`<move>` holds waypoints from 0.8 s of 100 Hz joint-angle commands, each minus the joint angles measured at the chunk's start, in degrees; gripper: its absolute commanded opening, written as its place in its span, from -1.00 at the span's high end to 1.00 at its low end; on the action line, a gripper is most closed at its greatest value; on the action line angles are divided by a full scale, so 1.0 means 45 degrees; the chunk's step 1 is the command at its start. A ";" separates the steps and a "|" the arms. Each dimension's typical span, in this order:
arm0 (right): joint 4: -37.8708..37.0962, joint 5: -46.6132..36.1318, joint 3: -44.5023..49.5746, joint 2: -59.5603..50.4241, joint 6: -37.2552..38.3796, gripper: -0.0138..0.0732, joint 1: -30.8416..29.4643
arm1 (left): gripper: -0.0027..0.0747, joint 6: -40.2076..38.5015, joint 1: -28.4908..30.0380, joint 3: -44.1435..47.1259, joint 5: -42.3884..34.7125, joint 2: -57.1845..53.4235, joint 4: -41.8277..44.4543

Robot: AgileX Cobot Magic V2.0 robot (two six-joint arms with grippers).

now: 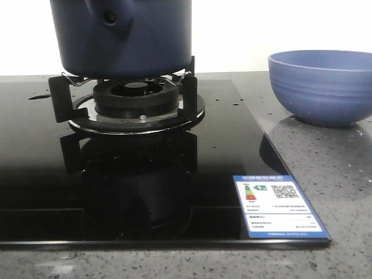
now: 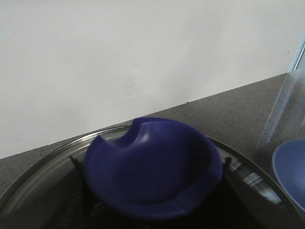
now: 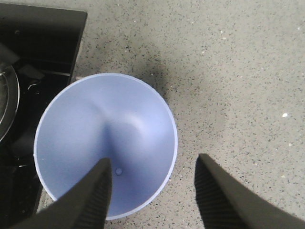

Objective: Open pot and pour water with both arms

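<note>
Stovetop glass lies nearest you: the black glossy cooktop panel [image 1: 116, 174] runs along the front edge of the grey speckled stone counter [image 1: 343, 192], and a blue-and-white energy label sticker [image 1: 279, 204] sits at the panel's front right corner. Behind it you see the black round gas burner [image 1: 136, 96] ringed by its black metal pan support [image 1: 64, 99]. On that support stands the large dark navy-blue matte pot [image 1: 122, 35], straight-sided, its stubby handle socket with a hole facing you; its top is cut off in the front view. To the right, off the panel on the counter near its right edge, rests the smaller lighter-blue ribbed bowl [image 1: 322, 87], upright and well apart from the pot. From the right wrist view you look straight down into that bowl, and the right gripper [image 3: 152, 191] hangs above it with its two black ribbed fingers [image 3: 95, 195] spread wide, one over the bowl's inside and the other beyond its rim, grasping nothing. In the left wrist view you find a dark blue cupped knob [image 2: 152, 167] on a clear glass lid [image 2: 43, 176] close under the camera; the left gripper's own two dark fingers show blurred, one on each side of the knob.
</note>
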 commanded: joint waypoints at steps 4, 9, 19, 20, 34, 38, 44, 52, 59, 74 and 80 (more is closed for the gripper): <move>0.0141 -0.0431 -0.0411 -0.0505 -0.0149 -0.14 -0.0052 | -0.02 -0.0076 -0.0106 -0.0580 -0.1327 -0.0227 -0.0002; 0.0164 -0.0431 -0.0411 -0.0505 -0.0149 -0.14 -0.0052 | -0.02 -0.0076 -0.0106 -0.0580 -0.1304 -0.0116 -0.0002; 0.0164 -0.0431 -0.0411 -0.0505 -0.0149 -0.14 -0.0052 | -0.02 -0.0076 -0.0106 -0.0580 -0.1304 0.0008 -0.0002; 0.0164 -0.0431 -0.0411 -0.0505 -0.0149 -0.14 -0.0052 | -0.02 -0.0076 -0.0106 -0.0580 -0.1304 0.0008 -0.0002; 0.0164 -0.0456 -0.0411 -0.0505 -0.0149 -0.14 -0.0052 | -0.02 -0.0076 -0.0106 -0.0580 -0.1040 0.0041 -0.0002; 0.0164 -0.0456 -0.0411 -0.0505 -0.0149 -0.14 -0.0052 | -0.06 -0.0076 -0.0106 -0.0580 -0.0941 0.0064 -0.0002; 0.0164 -0.0456 -0.0411 -0.0505 -0.0149 -0.14 -0.0052 | -0.17 -0.0076 -0.0106 -0.0580 -0.0873 0.0062 -0.0002; 0.0164 -0.0456 -0.0411 -0.0505 -0.0149 -0.14 -0.0052 | -0.44 -0.0076 -0.0106 -0.0580 -0.0687 0.0062 -0.0002; 0.0164 -0.0456 -0.0411 -0.0505 -0.0149 -0.14 -0.0052 | -0.57 -0.0076 -0.0106 -0.0580 -0.0569 0.0062 -0.0106; 0.0164 -0.0456 -0.0411 -0.0505 -0.0149 -0.14 -0.0052 | -0.58 -0.0076 -0.0106 -0.0580 -0.0569 -0.0543 -0.0323; 0.0164 -0.0456 -0.0411 -0.0505 -0.0149 -0.14 -0.0052 | -0.58 -0.0076 -0.0106 -0.0580 -0.0516 -0.1029 -0.0323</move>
